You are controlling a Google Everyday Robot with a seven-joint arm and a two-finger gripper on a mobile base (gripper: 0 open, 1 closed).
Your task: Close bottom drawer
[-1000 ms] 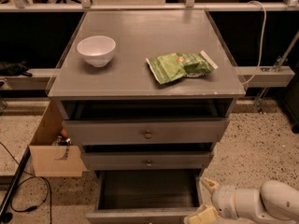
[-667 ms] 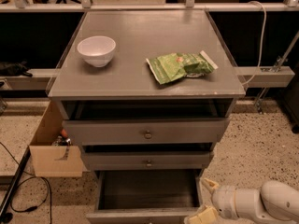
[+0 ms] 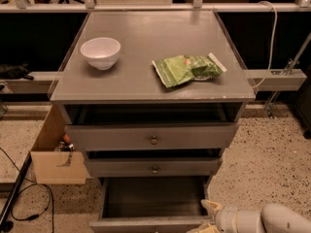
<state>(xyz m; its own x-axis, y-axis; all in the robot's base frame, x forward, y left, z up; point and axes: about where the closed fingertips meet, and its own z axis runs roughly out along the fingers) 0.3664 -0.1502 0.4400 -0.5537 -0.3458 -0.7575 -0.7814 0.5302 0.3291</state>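
Observation:
The bottom drawer [image 3: 150, 200] of the grey cabinet stands pulled out, its dark box interior showing and its flat front panel [image 3: 146, 225] at the frame's lower edge. My gripper [image 3: 208, 216] sits at the drawer's right front corner, with pale yellowish fingers [image 3: 212, 207] close against the drawer's right side. The white arm reaches in from the lower right. Above are the middle drawer [image 3: 153, 167] with a small knob and the wide top drawer [image 3: 151, 137] with a round knob, both slightly open.
On the cabinet top [image 3: 146, 81] stand a white bowl [image 3: 100, 52] and a green snack bag [image 3: 187, 68]. An open cardboard box [image 3: 54, 152] sits on the floor to the left, with black cables [image 3: 29, 203] near it. A white cable [image 3: 270, 38] hangs at the right.

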